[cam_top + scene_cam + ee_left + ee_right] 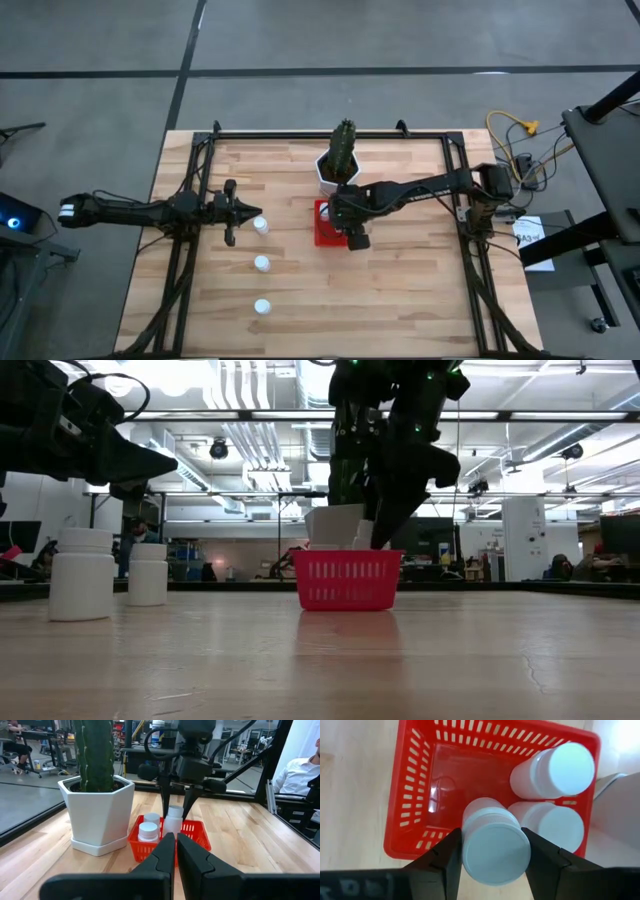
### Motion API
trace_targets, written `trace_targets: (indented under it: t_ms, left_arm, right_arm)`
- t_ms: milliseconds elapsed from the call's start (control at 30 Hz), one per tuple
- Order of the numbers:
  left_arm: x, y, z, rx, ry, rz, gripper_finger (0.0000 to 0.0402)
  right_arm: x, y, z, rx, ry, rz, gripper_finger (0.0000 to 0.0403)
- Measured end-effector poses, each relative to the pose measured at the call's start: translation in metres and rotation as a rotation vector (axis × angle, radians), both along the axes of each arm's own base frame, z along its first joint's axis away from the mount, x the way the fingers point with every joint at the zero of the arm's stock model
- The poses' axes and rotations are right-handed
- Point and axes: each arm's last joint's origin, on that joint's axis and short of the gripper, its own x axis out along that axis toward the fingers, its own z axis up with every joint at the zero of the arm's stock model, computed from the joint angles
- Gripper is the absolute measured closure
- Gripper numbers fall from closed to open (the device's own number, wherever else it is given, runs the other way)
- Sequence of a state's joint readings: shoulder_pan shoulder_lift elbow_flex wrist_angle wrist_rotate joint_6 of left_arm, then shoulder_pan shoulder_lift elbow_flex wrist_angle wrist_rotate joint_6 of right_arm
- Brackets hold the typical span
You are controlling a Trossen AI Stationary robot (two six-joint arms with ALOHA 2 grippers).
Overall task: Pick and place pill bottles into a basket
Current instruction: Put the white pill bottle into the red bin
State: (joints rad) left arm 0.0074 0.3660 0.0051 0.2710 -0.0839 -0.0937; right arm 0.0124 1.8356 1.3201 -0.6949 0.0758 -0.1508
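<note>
Right claw [492, 851]: over the basket, clamped on a pill bottle, one finger on each side of the bottle just under its cap.
Held bottle [495, 847]: upright between the right claw's fingers, inside the rim of the basket, cap facing the wrist camera; whether touching the basket floor, cannot tell.
Basket [322, 236]: red, mesh-sided, directly beneath the right claw, standing on the worktop [400, 290].
Bottles already in the basket [554, 772]: two, upright, side by side against the basket wall just beyond the held bottle; nearer one [550, 825] touching or almost touching the held bottle.
Plant pot [97, 815]: white, hexagonal, holding a green cactus [344, 148], just beside the basket at its back side.
Left claw [233, 212]: hovering above the worktop, fingers together, pointing toward the basket, well apart from it.
Loose bottles on the worktop: three, standing upright; one [260, 226] just beside the left claw's tip, a second [262, 264] farther off, a third [262, 307] farthest, all between the left claw and the front edge of the worktop.
Background: seated person in a white shirt [300, 772] beyond the worktop, past the right claw.
</note>
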Motion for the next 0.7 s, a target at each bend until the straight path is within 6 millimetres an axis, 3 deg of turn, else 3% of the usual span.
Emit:
trace_targets:
  t_ms: [367,700]
  left_arm:
    - [0.0000,-0.0001,0.0000,0.000,0.000,-0.001,0.0401]
    - [0.0000,-0.0001,0.0001,0.000,-0.001,-0.001,0.0401]
  right_arm:
    - [0.0025,0.0000,-0.0019,-0.006,0.008,-0.001,0.0240]
    - [0.0039,-0.0007,-0.0053,-0.028,0.023,-0.015,0.0204]
